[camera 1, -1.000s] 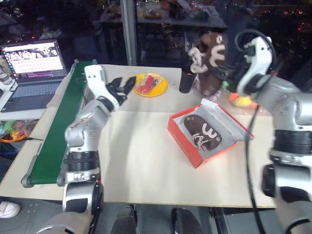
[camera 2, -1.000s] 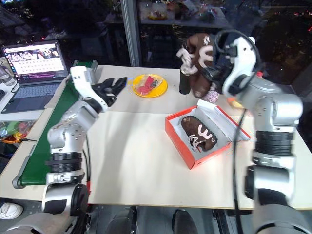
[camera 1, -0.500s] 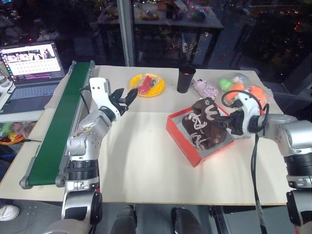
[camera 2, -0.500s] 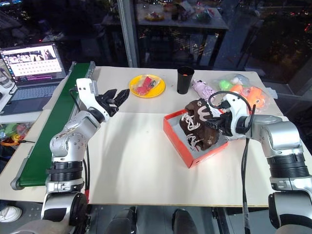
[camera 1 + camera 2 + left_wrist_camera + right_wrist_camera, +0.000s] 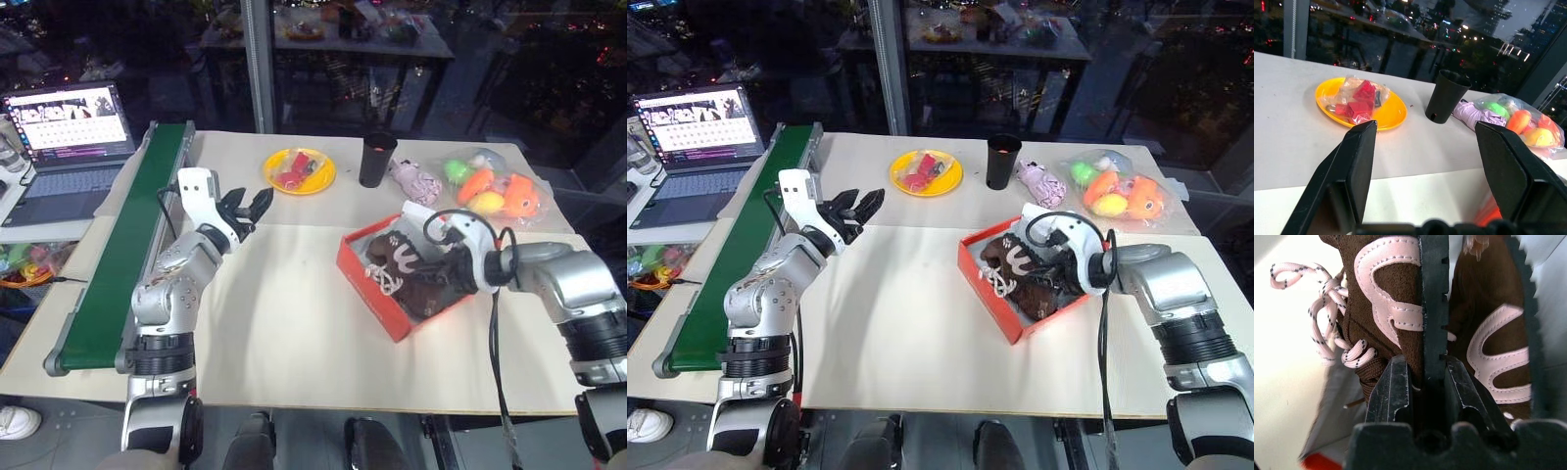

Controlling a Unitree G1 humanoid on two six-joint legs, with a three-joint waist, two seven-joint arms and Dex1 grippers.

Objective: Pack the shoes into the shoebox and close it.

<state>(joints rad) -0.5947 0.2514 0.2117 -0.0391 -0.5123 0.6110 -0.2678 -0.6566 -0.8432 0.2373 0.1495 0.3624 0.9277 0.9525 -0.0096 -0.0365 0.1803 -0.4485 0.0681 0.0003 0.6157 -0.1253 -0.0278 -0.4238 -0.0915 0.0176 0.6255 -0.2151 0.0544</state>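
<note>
Right gripper [image 5: 438,277] pinches one dark brown sneaker [image 5: 400,257] by its sole inside the open red-orange cardboard shoebox [image 5: 367,294] on the pale table [image 5: 284,333], beside its mate [image 5: 1498,338]. Left gripper [image 5: 253,204] hovers spread and empty near the yellow plate [image 5: 321,181].

Shoes [image 5: 407,272]: dark brown pair, white laces, white curved side logo; both inside the shoebox, one lying flat, the other tilted on its side on top.
Shoebox [image 5: 364,281]: red-orange outside, white inside; lid open, hinged back on the far side.
Shoebox location: right half of the surface [image 5: 284,323], turned at an angle to its edges.
Grip: right end effector [image 5: 1422,382] clamped on the tilted shoe's sole edge.
</note>
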